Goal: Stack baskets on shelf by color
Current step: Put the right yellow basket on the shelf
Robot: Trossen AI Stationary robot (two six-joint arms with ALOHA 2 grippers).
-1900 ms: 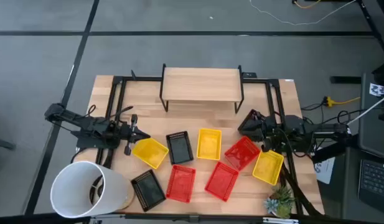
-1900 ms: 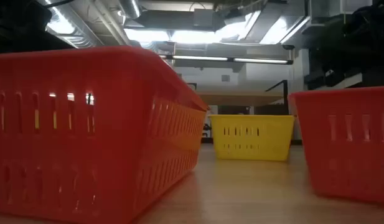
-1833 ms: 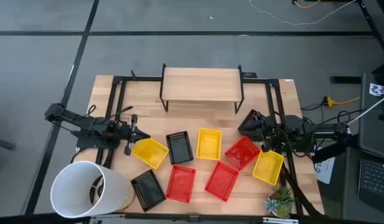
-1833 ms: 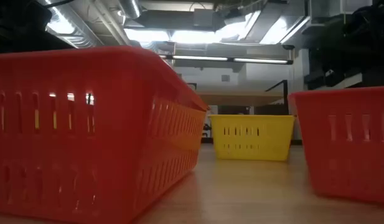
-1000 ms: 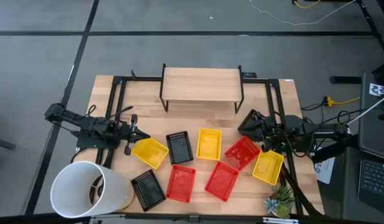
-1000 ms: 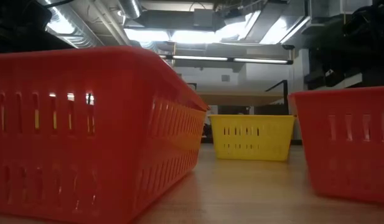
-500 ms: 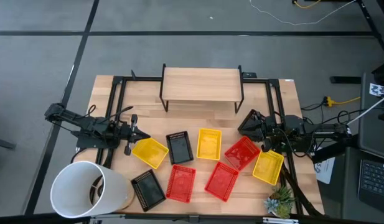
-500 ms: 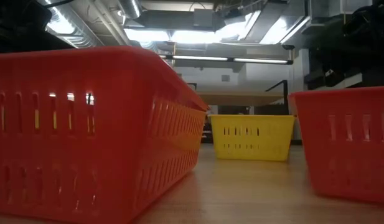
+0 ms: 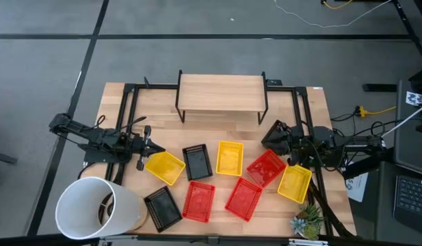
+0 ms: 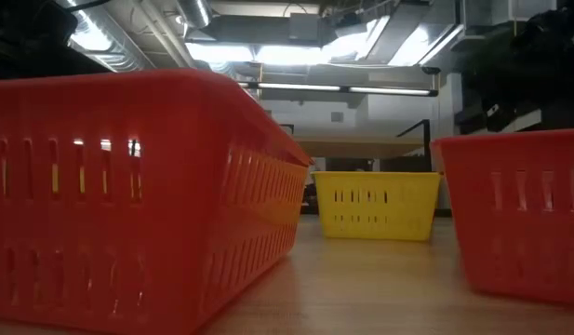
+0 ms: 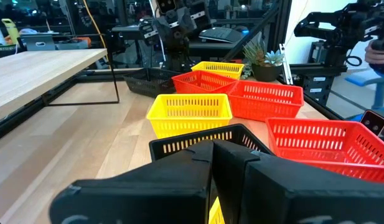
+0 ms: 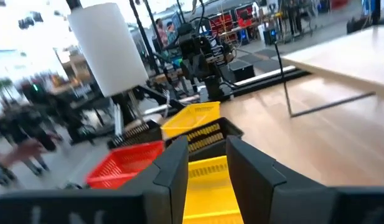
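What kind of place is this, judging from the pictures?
Probably a robotics lab or workshop. Two robot arms work at a wooden table framed in black metal, more arms and equipment racks fill the room behind, and bare ducts and strip lights run along the ceiling.

2 red mesh baskets [image 10: 138,195] [image 10: 519,209] flank a yellow basket [image 10: 377,205] standing farther back on the wooden surface [image 10: 361,288].

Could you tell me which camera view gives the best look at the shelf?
The high view: the whole shelf shows from above, bare wood top and black legs. The left wrist view catches only one end of its plank and a leg, the right wrist view a blurred corner, and the low view only a faint plank behind the baskets.
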